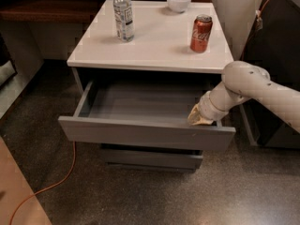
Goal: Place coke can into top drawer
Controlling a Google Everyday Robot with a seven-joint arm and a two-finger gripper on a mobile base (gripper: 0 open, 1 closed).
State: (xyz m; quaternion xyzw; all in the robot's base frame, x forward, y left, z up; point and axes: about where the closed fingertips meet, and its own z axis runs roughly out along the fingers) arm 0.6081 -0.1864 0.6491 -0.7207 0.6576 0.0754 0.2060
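The red coke can stands upright on the right side of the white cabinet top. The top drawer is pulled out, and its grey interior shows nothing inside. My gripper is at the drawer's front right corner, just inside the front panel, with the white arm coming in from the right. It is well below and in front of the can.
A clear plastic bottle stands at the left of the top and a white bowl at the back. A lower grey drawer is slightly out. An orange cable lies on the floor at left. A dark cabinet stands to the right.
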